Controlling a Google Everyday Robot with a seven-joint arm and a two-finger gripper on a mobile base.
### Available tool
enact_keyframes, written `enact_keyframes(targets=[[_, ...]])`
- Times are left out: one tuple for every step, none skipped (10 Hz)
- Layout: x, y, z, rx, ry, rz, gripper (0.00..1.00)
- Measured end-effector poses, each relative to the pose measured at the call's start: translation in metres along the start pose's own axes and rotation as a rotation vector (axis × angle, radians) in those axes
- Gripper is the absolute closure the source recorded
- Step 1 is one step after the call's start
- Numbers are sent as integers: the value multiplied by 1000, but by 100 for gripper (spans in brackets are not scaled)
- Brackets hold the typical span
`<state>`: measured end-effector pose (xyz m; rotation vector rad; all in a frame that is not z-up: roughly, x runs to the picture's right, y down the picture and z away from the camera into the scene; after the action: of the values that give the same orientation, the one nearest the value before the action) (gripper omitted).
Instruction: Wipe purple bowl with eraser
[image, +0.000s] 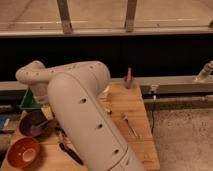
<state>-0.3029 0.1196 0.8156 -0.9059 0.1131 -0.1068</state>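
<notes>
Purple bowl (30, 123), claw (44, 123) over it, orange bowl (22, 152) near

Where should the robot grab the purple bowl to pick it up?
Probably by its rim, from above. The purple bowl sits upright and looks too wide to span, so pinching its wall seems best. The edge away from the arm is bare. The gripper is visible beside that arm.
</notes>
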Motion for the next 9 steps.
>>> enact_keyframes(targets=[[-6, -7, -4, 7, 4, -10, 100], [-18, -13, -8, 18, 3, -34, 100], [-28, -16, -11, 25, -2, -62, 100], [-35, -15, -12, 28, -4, -82, 100], [-41, -10, -12, 30, -7, -105, 100], [-48, 1, -12, 30, -12, -131, 100], [-55, 16, -10, 27, -18, -148, 100], [-56, 31, -7, 20, -26, -152, 100], [-48, 41, -4, 12, -29, -141, 100]])
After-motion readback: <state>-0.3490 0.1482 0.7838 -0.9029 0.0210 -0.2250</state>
